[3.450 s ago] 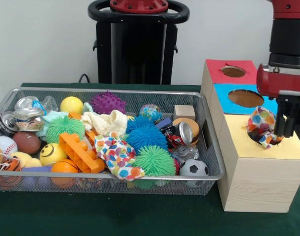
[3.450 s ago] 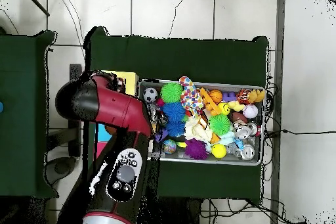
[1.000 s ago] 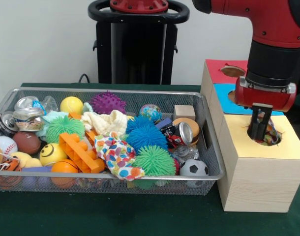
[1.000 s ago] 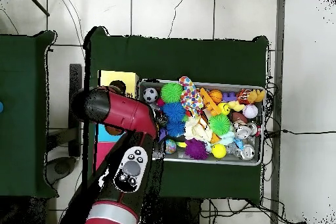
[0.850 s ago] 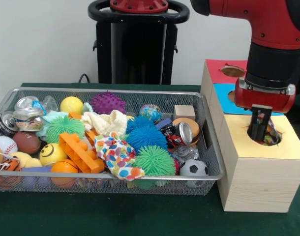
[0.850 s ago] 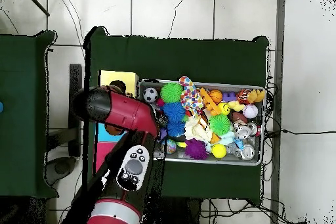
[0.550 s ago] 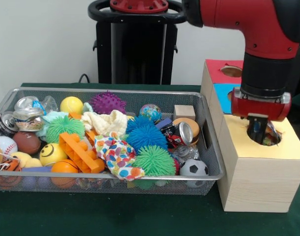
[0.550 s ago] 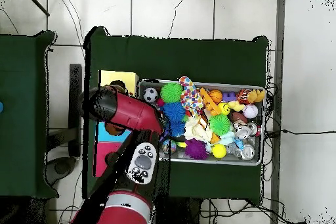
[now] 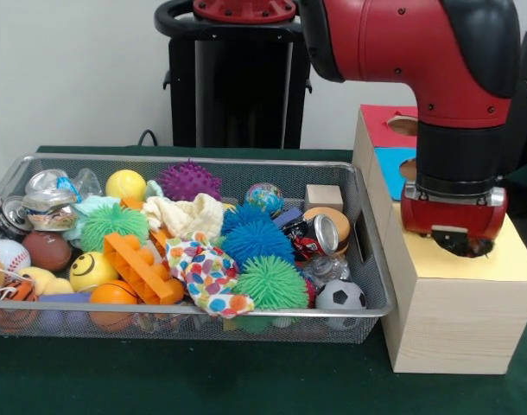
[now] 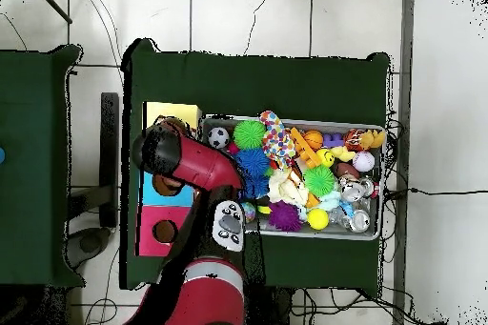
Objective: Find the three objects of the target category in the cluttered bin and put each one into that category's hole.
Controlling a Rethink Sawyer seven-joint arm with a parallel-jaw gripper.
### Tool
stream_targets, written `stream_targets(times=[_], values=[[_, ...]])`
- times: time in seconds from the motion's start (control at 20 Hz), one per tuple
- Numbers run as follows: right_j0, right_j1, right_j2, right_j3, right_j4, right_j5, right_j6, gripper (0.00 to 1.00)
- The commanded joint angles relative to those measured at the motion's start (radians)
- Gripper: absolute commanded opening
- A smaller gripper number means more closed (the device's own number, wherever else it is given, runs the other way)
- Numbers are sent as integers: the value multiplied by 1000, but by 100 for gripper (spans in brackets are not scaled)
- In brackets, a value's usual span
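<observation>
Drop-off step, by the look of things: hand (image 9: 460, 245) sunk into the hole (image 9: 481, 252) in the yellow top of the wooden box (image 9: 453, 320), red wrist collar sitting just above the rim, dark arm (image 10: 186, 161) laid across the box in the overhead view. Impossible to tell whether spread, pressed together or pinching anything, with everything below the collar swallowed by the opening; likewise no seeing what, if anything, sits in there. Judged as the end of one delivery rather than a search. Next: let go if not already done, then rise straight up until clear of the rim, to avoid snagging or dragging anything back out. After that, swing across to the wire bin (image 9: 374, 278) beside the box on the green tabletop (image 9: 203, 380) and hunt for a further member of the category. Likely candidates, if fabric belongs to yellow: polka-dot cloth (image 9: 207, 275) lying on top near the front wall, between the orange block and the green spiky ball, and cream cloth (image 9: 186, 214) behind it, partly tucked among spiky balls. Worth taking the polka-dot one first, being uppermost and easiest to pinch from above.
</observation>
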Motion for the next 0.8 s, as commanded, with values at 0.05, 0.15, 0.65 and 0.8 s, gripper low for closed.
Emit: stream_targets(times=[0.05,0.15,0.65,0.8], values=[[-58,120,152,135,-61,-35,145,0],[-46,94,133,139,-67,-13,143,0],[12,-105,9,80,-100,219,134,0],[45,-134,-51,47,-121,259,159,0]])
